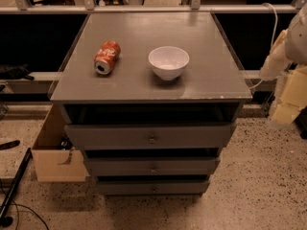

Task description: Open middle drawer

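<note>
Knob centred on grey middle drawer; gripper far right.

Three drawers, one can, one bowl, perhaps one pincer, right.

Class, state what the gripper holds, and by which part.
Nothing seen held: the gripper hangs at the right edge, apart from the middle drawer.

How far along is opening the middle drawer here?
Nothing looks done: the middle drawer does not look pulled out. In hand: the gripper hangs at the picture's right edge, beside the cabinet, away from the knob. Left: reach the knob, grasp, pull.
</note>
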Robot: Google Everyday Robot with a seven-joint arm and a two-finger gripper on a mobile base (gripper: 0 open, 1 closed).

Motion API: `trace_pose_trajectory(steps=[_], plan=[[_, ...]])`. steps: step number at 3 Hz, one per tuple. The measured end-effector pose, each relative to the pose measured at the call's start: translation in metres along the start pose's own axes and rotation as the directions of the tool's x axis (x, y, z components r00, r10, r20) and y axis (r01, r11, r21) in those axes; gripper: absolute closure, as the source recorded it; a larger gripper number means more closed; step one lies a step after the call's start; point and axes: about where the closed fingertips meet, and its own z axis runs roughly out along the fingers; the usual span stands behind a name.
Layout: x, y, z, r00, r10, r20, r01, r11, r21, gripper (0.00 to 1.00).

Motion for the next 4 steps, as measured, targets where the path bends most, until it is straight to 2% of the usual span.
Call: trace_pose_trajectory(steps=[1, 2, 3, 4], plan=[[0.000, 0.000, 0.000, 1.000, 0.000, 0.000, 0.000, 1.0000, 0.000, 0.00], [0.002, 0.002, 0.009, 0.997, 0.066, 0.046, -0.067, 0.9972, 0.033, 0.00], [0.002, 0.022, 0.047, 0.975, 0.170, 0.143, -0.175, 0.9842, 0.025, 0.00], [-0.003, 0.024, 0.084, 0.948, 0.219, 0.230, -0.241, 0.9678, 0.072, 0.00]])
